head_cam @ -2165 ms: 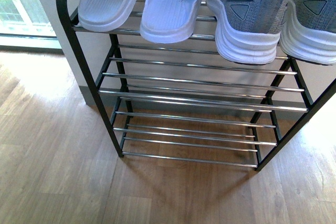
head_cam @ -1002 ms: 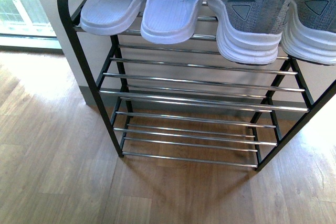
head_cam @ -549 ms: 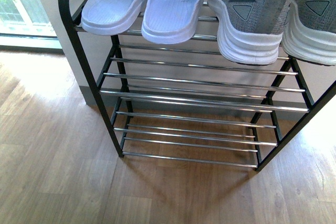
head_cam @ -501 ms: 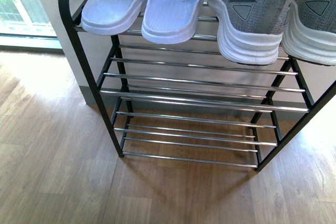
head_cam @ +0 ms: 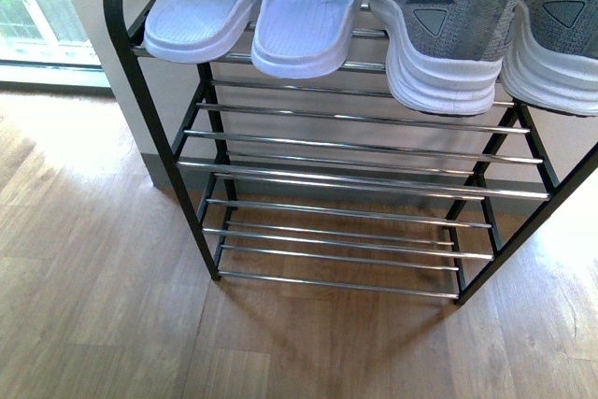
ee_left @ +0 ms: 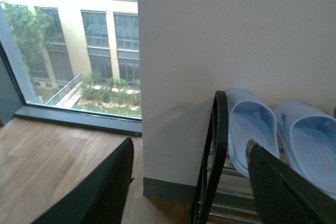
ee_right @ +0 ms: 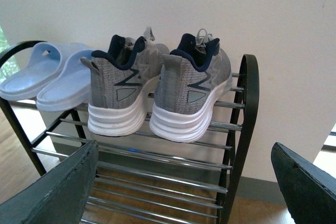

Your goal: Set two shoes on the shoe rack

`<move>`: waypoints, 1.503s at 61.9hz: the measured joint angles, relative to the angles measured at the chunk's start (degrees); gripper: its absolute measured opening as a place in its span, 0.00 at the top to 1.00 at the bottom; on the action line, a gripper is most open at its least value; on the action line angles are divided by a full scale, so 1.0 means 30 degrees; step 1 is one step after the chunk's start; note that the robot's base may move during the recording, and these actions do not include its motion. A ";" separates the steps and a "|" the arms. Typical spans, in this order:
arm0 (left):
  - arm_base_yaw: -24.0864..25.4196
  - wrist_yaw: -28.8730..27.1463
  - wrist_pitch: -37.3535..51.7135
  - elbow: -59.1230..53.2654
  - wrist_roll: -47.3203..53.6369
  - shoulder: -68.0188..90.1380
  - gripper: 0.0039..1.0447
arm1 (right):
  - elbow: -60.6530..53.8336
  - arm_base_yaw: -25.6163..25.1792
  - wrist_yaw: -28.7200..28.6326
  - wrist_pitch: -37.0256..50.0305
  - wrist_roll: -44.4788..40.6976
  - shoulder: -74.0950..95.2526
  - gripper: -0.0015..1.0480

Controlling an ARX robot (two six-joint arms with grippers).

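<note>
Sneakers [ee_right: 157, 95]: grey knit, zigzag side marks, navy lining, white soles. Slides [head_cam: 257, 7]: pale blue. Shoe rack [head_cam: 140, 109]: black frame, chrome bars. Floor [head_cam: 84, 259]: light wood grain.

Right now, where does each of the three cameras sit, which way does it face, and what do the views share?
Front view: on the robot's body, looking down at the shoe rack and wood floor; no arm shows.
Left wrist view: on the left arm, facing the wall, window and the rack's left end; left gripper open, dark fingers in frame.
Right wrist view: on the right arm, facing the rack's top tier; right gripper open.
Shared: all three show the blue slides; front and right wrist views show the grey sneakers.
</note>
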 joint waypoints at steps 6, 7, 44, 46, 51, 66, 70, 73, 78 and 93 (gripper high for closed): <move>0.0619 0.0597 0.0109 -0.1086 0.0175 -0.0750 0.68 | 0.0000 0.0000 0.0007 0.0000 0.0000 0.0000 0.09; 0.0670 0.0634 0.0117 -0.1173 0.0175 -0.0838 0.69 | 0.0000 0.0000 0.0007 0.0000 0.0000 0.0000 0.09; 0.3337 0.3300 -0.0882 -0.4299 0.0372 -0.5122 0.99 | 0.0000 0.0000 0.0007 0.0000 0.0000 0.0000 0.09; 0.3337 0.3300 -0.1027 -0.4401 0.0372 -0.5370 0.99 | 0.0000 0.0000 0.0007 0.0000 0.0000 0.0000 0.09; 0.3337 0.3293 -0.1319 -0.4554 0.0372 -0.5829 0.99 | 0.0000 0.0000 0.0007 0.0000 0.0000 0.0000 0.09; 0.3337 0.3308 -0.1872 -0.5406 0.0379 -0.7453 0.99 | 0.0000 0.0000 0.0007 0.0000 0.0000 0.0000 0.09; 0.3337 0.3315 -0.2069 -0.5413 0.0379 -0.7672 0.99 | 0.0000 0.0000 0.0000 0.0000 0.0000 0.0000 0.09; 0.3337 0.3308 -0.2266 -0.5413 0.0386 -0.7956 0.99 | 0.0000 0.0000 0.0007 0.0000 0.0000 0.0000 0.09; 0.3337 0.3308 -0.2732 -0.5406 0.0379 -0.8400 0.99 | 0.0000 0.0000 0.0007 0.0000 0.0000 0.0000 0.09; 0.3359 0.3308 -0.6047 -0.5406 0.0379 -1.1351 0.99 | 0.0000 0.0000 0.0007 0.0000 0.0000 0.0000 0.09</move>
